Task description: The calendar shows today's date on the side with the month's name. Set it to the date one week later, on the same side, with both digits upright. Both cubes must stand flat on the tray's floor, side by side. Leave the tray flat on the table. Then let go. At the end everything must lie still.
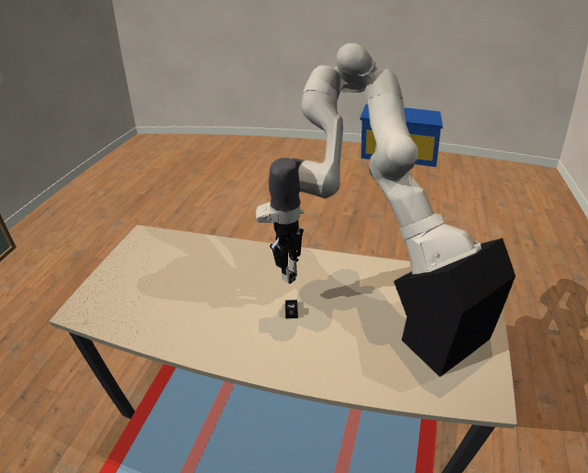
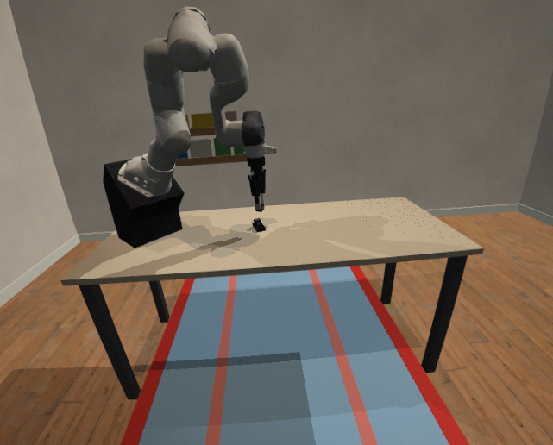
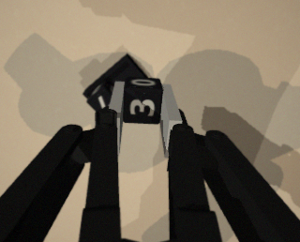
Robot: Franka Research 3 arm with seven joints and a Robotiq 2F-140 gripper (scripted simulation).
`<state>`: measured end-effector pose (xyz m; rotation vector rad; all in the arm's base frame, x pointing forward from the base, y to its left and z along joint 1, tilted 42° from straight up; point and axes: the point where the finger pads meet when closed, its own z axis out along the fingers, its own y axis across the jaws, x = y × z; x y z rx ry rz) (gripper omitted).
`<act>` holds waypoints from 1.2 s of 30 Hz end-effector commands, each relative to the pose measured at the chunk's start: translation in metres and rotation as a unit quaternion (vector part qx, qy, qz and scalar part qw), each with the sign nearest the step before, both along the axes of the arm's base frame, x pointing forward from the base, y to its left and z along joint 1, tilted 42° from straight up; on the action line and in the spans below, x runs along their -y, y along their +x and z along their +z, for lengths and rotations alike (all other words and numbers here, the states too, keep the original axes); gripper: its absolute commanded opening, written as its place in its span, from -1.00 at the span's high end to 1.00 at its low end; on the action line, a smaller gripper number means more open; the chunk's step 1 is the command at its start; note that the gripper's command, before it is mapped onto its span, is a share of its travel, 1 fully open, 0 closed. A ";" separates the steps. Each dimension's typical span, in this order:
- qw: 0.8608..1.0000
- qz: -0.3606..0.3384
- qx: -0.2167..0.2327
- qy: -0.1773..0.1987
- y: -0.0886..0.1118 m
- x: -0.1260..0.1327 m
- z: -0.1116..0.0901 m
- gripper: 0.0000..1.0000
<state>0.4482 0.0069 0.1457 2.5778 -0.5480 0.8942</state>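
Cube (image 3: 141, 105) clamped between tool (image 3: 143, 123) pads, above tray (image 1: 291, 309).
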 end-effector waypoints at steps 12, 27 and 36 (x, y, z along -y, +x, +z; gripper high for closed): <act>0.986 0.123 -0.080 -0.077 0.002 0.003 0.003 0.68; 0.964 0.198 -0.125 -0.128 0.003 0.008 0.007 0.68; 0.942 0.250 -0.156 -0.162 0.004 0.011 0.009 0.68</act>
